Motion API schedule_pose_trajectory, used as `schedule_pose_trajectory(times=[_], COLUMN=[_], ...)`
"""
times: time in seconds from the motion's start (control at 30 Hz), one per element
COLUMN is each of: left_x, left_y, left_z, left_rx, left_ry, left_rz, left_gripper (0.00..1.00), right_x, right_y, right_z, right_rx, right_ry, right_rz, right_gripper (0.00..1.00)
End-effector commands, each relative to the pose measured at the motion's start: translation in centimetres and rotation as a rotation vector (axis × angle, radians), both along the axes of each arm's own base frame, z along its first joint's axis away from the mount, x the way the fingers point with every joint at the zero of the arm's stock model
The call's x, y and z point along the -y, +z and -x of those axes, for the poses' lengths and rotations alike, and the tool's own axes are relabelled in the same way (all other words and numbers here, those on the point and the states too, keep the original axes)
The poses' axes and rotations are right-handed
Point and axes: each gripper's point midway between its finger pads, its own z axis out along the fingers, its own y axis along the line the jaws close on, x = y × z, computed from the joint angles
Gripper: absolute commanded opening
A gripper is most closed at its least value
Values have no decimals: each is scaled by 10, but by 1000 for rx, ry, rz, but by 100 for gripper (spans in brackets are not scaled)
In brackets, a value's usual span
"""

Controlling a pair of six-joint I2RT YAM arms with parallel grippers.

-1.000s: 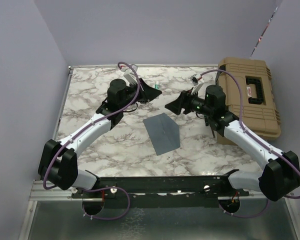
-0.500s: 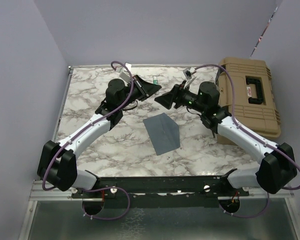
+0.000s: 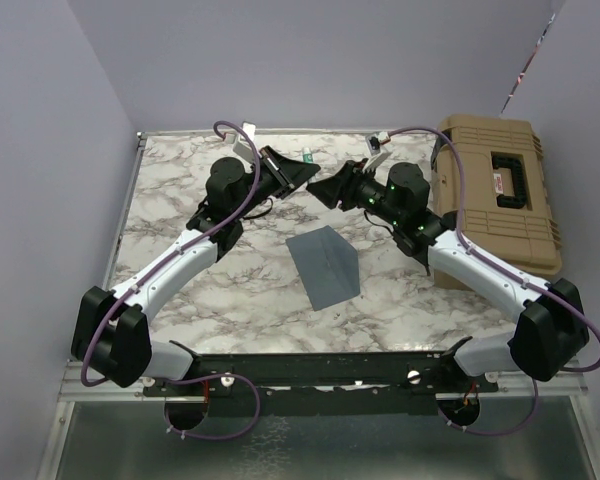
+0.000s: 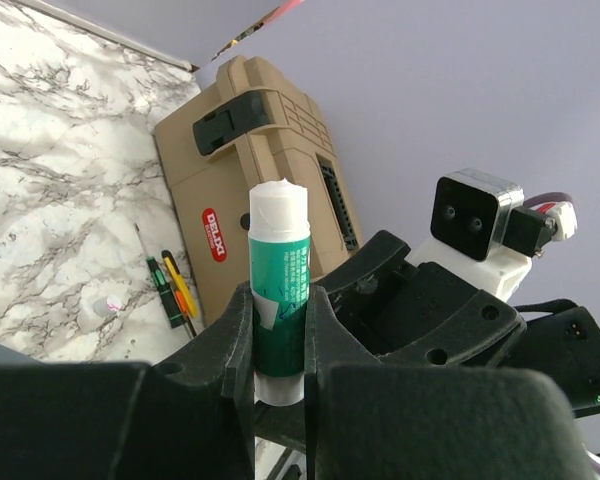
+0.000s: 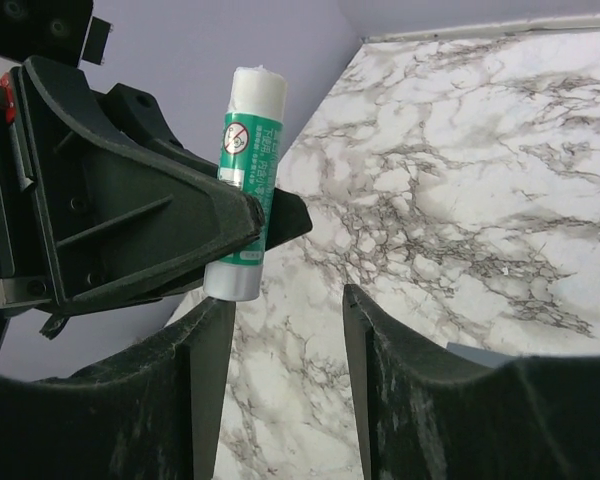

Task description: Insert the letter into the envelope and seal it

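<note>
The envelope (image 3: pixel 327 268) lies flat around the middle of the marble surface (image 3: pixel 400 295), a little nearer the near edge than the far one. Its long axis runs from the far edge toward the near edge, leaning slightly right as it comes near. How its flap lies is hard to make out from above, and whether the letter is inside cannot be told. In the right wrist view, a blue-grey sliver low behind a finger may be the envelope's corner.

Both grippers hang above the far half of the surface, facing each other. The left gripper (image 4: pixel 280 310) is clamped on a green-labelled glue stick (image 4: pixel 279 270), whose white end sticks out past the fingertips. From above the stick is only a green speck, while both wrist views show it plainly. The right gripper (image 5: pixel 285 300) stands with its fingers apart and nothing between them, the stick's lower end just beyond its tips.

A tan case (image 3: pixel 470 150) sits along the right edge. Only the left wrist view shows the screwdrivers (image 4: pixel 177 290) lying beside it.
</note>
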Motion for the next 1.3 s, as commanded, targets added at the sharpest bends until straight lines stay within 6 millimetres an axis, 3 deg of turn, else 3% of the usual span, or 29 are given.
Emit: schedule_pose_trajectory(times=[0.0, 0.2, 0.63, 0.73, 0.83, 1.0, 1.17, 1.27], left_x=[8, 7, 5, 6, 6, 6, 3, 3], left_y=[10, 17, 26, 25, 24, 27, 32, 34], left_z=[10, 10, 18, 19, 22, 24, 23, 22], left_rx=[20, 19, 43, 37, 44, 66, 104, 119], left_ry=[-44, -36, -51, -58, -61, -65, -52, -48], left_rz=[14, 33, 16, 9, 3, -12, -51, -62], left_gripper=[0, 0, 0, 0, 0, 2, 15, 29], right_x=[3, 0, -2, 0, 6, 9, 2, 0], right_y=[29, 43, 45, 48, 46, 50, 51, 47], right_z=[-7, 11, 0, -4, -8, -1, 16, 26], right_rx=[88, 146, 99, 83, 60, 111, 189, 209], right_ry=[-37, 27, -46, -79, -129, -115, -3, 50], right_rz=[-35, -60, -112, -135, -164, -175, -99, -60], right_gripper=[54, 59, 58, 49, 33, 12, 2, 0])
